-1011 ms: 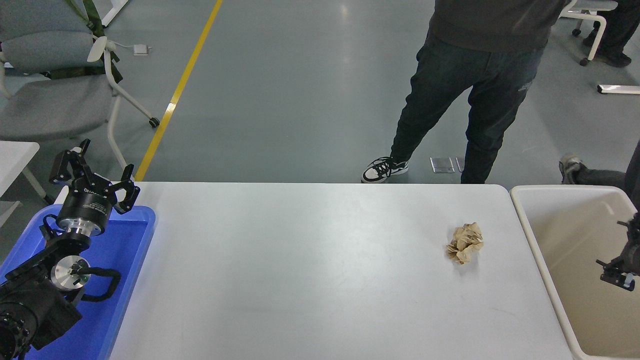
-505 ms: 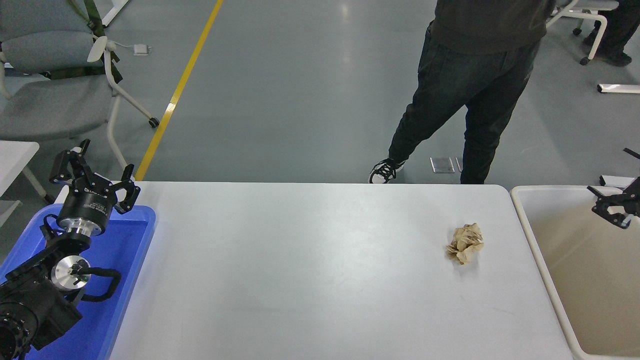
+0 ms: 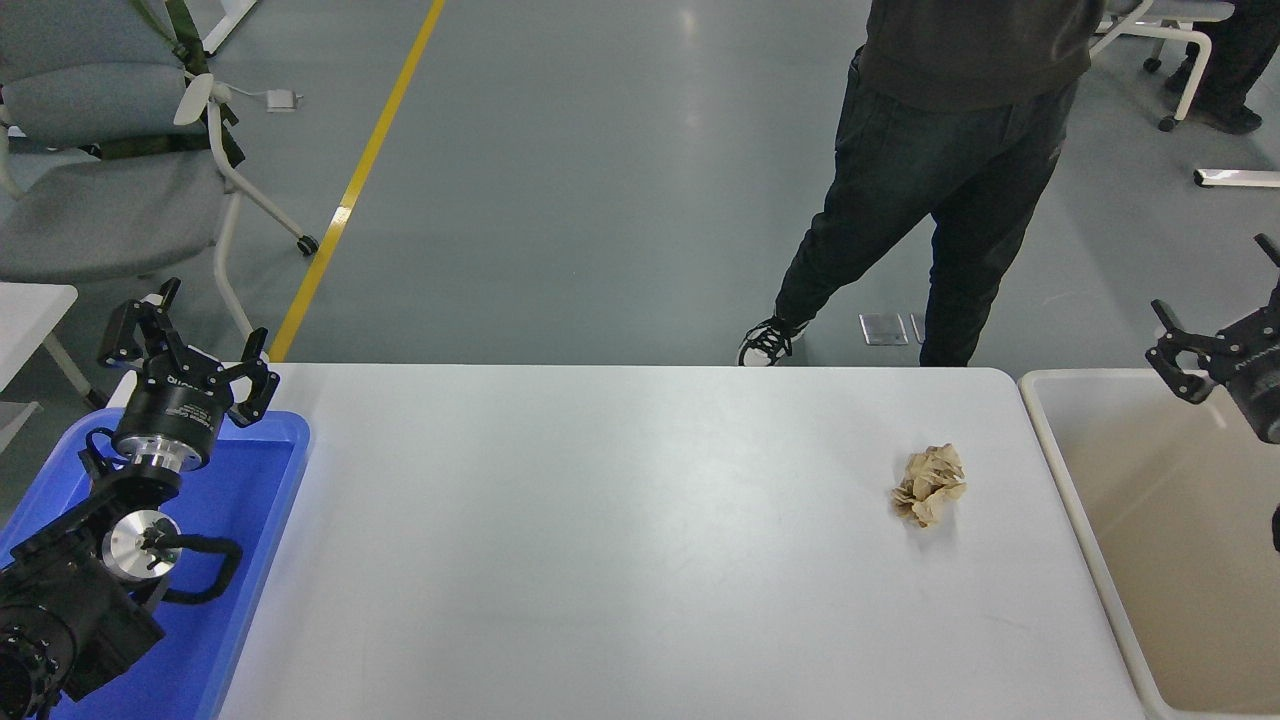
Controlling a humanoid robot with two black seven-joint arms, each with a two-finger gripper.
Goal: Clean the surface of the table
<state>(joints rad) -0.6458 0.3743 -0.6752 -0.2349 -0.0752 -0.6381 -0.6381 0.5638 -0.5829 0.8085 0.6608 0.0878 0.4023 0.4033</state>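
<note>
On worktop, right half toward 3 o'clock: crumpled brown paper wad, nothing touching it. Right gripper at 3 o'clock edge, above far rim of beige bin, fingers spread, empty. Left gripper parked at 9 o'clock over blue tray, fingers apart, empty. Person's legs at 1 o'clock beyond far edge.

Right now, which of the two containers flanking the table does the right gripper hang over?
The beige-white bin at the table's right end. The right gripper is over its far edge; the blue tray sits under the parked left gripper.
</note>
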